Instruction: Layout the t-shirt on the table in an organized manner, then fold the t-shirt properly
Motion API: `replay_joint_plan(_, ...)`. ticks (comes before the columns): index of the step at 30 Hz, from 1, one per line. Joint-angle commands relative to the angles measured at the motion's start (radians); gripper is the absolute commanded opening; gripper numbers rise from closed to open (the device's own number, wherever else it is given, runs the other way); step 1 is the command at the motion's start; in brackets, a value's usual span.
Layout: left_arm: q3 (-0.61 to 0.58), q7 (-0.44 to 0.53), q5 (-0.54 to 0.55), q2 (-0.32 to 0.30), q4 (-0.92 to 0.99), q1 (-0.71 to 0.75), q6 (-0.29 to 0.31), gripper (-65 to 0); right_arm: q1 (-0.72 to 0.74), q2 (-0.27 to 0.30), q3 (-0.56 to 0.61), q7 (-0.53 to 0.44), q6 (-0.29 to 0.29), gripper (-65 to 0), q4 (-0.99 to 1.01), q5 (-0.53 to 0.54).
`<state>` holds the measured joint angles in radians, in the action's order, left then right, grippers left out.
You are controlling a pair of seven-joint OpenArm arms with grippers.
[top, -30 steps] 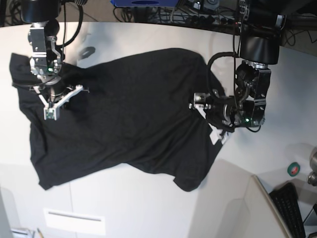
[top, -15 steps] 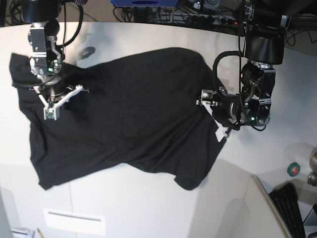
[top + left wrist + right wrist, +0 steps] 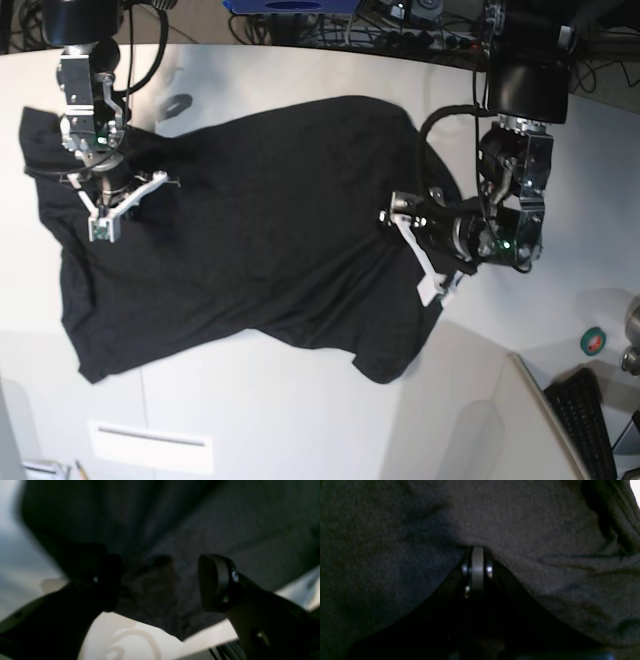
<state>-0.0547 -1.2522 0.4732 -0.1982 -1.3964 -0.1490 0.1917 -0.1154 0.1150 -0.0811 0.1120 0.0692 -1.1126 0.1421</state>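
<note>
Lying crumpled across the middle of the white bench point(image 3: 300, 420), the t-shirt point(image 3: 250, 240) runs lengthwise between both arms. The left claw point(image 3: 412, 247) hovers with jaws apart over the hem nearest it, fabric between them. The right claw point(image 3: 110, 205) is closed, pressed into cloth at the opposite end.

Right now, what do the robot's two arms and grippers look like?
Both arms are black with looping black cables. The left gripper has white finger struts, rounded black pads and a small green light. The right gripper has white finger struts too, with a green light above it.
</note>
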Motion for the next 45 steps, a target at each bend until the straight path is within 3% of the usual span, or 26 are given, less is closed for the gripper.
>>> replay_joint_plan(1, 0.003, 0.002, 0.003, -0.008, -0.018, -0.002, 0.004, -20.2, -0.011, 0.004, -0.003, 0.064, -0.006, -65.0, 0.004, -0.005)
replay_joint_plan(15, 0.003, 0.006, 0.0, -0.019, -0.019, 0.062, 0.004, -20.2, -0.011, 0.004, -0.003, 0.064, -0.006, -65.0, 0.007, -0.005)
replay_joint_plan(23, 0.003, 0.088, 0.003, -0.048, 0.016, 0.101, 0.004, -20.2, -0.011, 0.004, -0.003, 0.064, -0.006, -65.0, 0.007, -0.005)
replay_joint_plan(45, 0.003, 0.091, 0.002, 0.055, 0.055, 0.032, 0.004, -20.2, -0.013, 0.004, -0.003, 0.064, -0.006, -65.0, 0.009, -0.005)
